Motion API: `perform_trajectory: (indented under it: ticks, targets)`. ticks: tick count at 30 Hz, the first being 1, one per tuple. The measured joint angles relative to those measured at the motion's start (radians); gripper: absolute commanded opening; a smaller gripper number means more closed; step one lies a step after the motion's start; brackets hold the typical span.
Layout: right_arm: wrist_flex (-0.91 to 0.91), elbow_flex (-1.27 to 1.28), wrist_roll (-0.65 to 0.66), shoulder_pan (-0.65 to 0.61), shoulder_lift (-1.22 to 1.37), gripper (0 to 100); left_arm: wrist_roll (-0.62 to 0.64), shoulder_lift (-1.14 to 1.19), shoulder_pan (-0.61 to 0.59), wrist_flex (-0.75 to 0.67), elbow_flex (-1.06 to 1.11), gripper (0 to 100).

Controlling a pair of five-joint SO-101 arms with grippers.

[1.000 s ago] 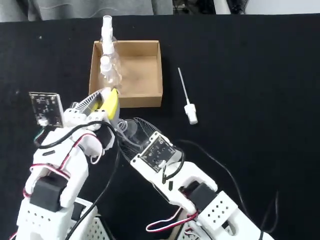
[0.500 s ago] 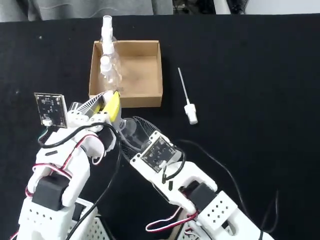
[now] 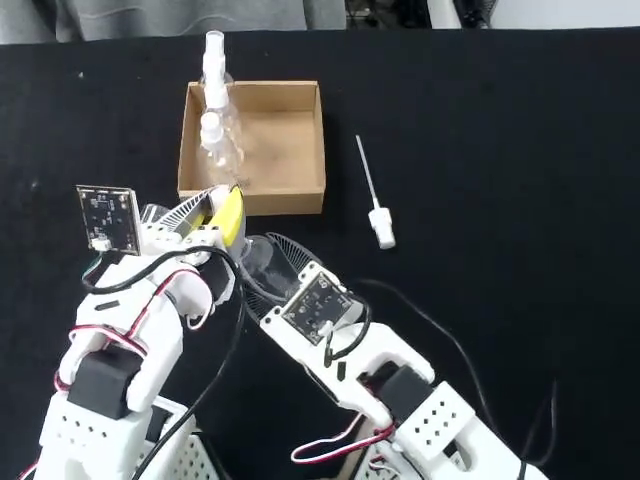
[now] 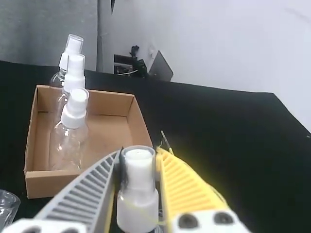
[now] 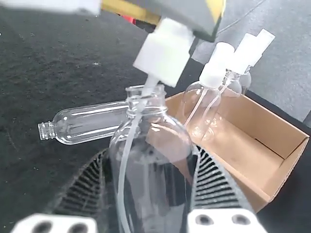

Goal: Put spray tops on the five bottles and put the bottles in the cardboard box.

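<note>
**Spray top poised over a held bottle, tube already in the neck**

At the near left, the left gripper has its grey and yellow fingers clamped on the sides of a white spray top. It holds this just in front of the near wall of the cardboard box. The top's thin tube runs down through the open neck of a clear bottle, but the collar sits tilted above the neck and is not seated.

The right gripper stands just right of the left one, its fingers closed around that bottle's body and holding it upright. An uncapped bottle lies on its side on the black table close by.

In the box, three capped bottles stand upright along the left wall. To the right of the box, a loose spray top lies on the table with its tube pointing away.
</note>
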Motion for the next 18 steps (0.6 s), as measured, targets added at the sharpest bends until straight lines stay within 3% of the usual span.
perform_trajectory:
  ticks: [5, 11, 18]
  targets:
    - [0.0, 0.0, -0.002, 0.018, 0.0, 9.3, -0.015, 0.003, 0.041, 0.0, 0.02, 3]
    - [0.0, 0.0, 0.0, 0.025, 0.0, 9.3, -0.063, -0.002, 0.046, 0.035, 0.018, 19]
    - [-0.002, -0.002, -0.002, 0.026, -0.002, 9.3, -0.051, 0.006, 0.044, 0.16, -0.011, 24]
